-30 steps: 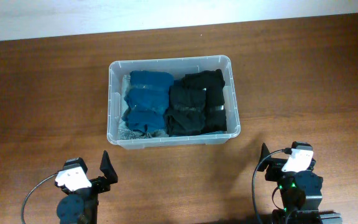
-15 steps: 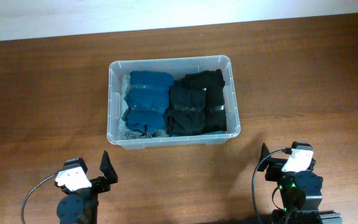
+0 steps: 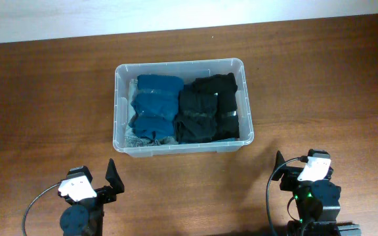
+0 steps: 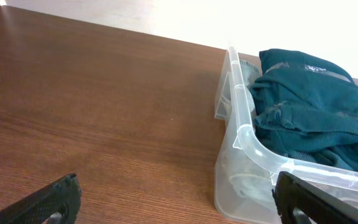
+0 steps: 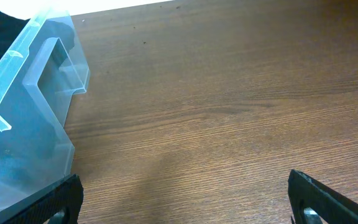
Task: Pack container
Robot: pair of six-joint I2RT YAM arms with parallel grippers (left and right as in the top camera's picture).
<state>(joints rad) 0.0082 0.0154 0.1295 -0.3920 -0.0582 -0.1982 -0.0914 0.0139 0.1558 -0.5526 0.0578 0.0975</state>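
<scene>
The container (image 3: 179,63), a clear plastic bin, stands mid-table. Folded blue garments (image 3: 155,108) fill its left half and folded black garments (image 3: 207,108) its right half. My left gripper (image 3: 92,172) rests near the front edge, below the bin's left corner, open and empty. In the left wrist view the left gripper (image 4: 176,186) spreads wide over bare wood, the bin's corner (image 4: 247,134) and blue cloth (image 4: 309,106) ahead on the right. My right gripper (image 3: 302,164) sits front right, open and empty. From the right wrist, the right gripper (image 5: 183,182) frames bare wood, the bin's wall (image 5: 36,81) at left.
The brown wooden table (image 3: 44,98) stretches around the bin on all sides. A pale wall strip (image 3: 77,16) runs along the far edge. Black cables (image 3: 35,206) loop beside each arm base at the front.
</scene>
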